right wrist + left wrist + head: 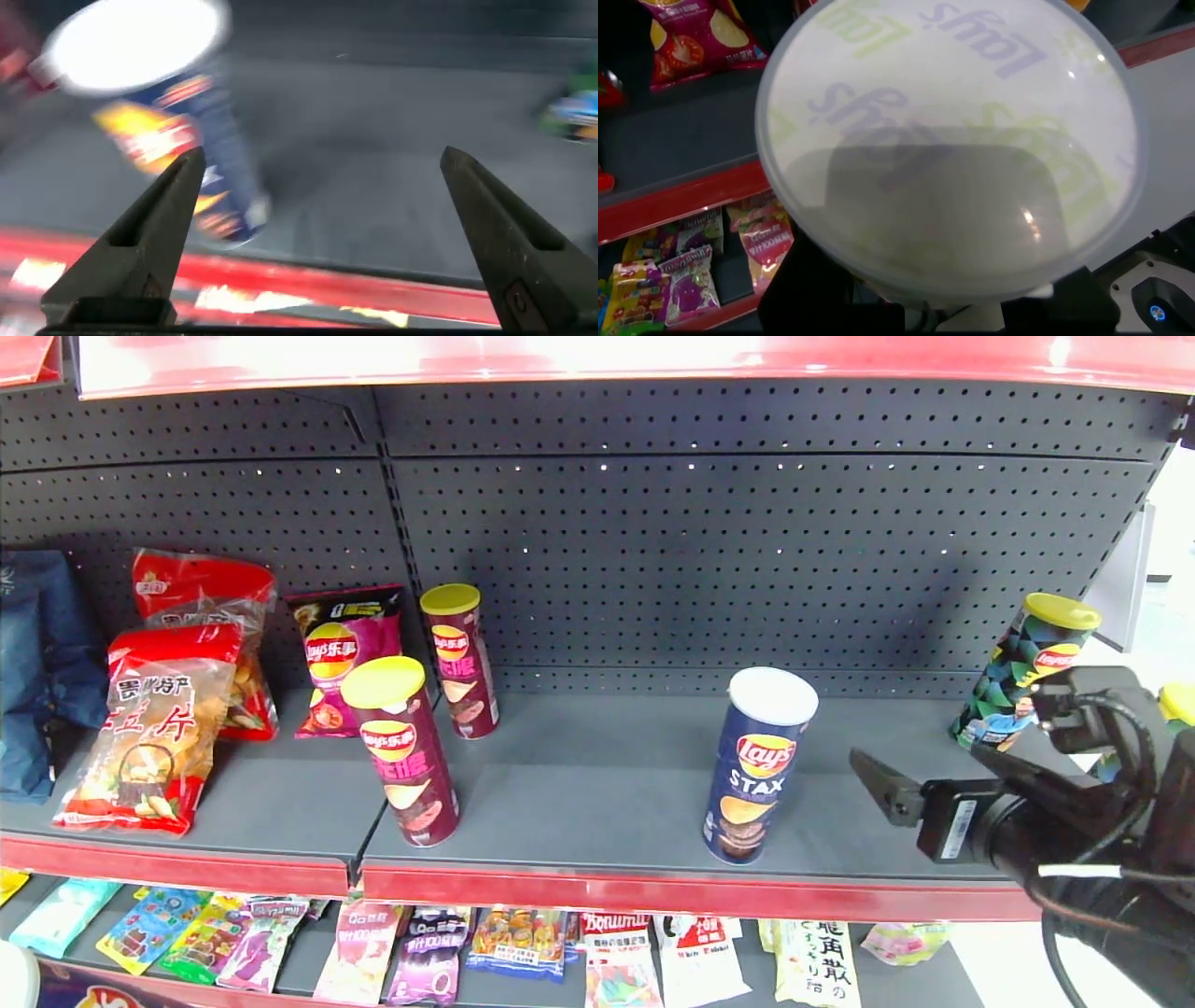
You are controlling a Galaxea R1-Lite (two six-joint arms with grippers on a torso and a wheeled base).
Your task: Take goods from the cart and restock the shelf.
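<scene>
Blue chip can (758, 765) stands upright in the middle of the frame, near the front of the grey shelf (597, 784) with its red front edge. It is a tall tube with a flat white lid, dark blue sides, a red and yellow logo and pictured crisps near its foot. The right gripper (913, 751) hangs at the right of the frame, level with the can and well apart from it, jaws wide and holding nothing. From the wrist the can (187, 140) looks blurred and lies off to one finger's side, not between the two. Left of centre stand two maroon cans with yellow lids (403, 751) (459, 658), with snack bags (159, 728) further left. A patterned can (1022, 672) stands at the right. Close against the left wrist camera is a pale see-through lid (948, 149). How the left gripper stands to it I cannot tell.
</scene>
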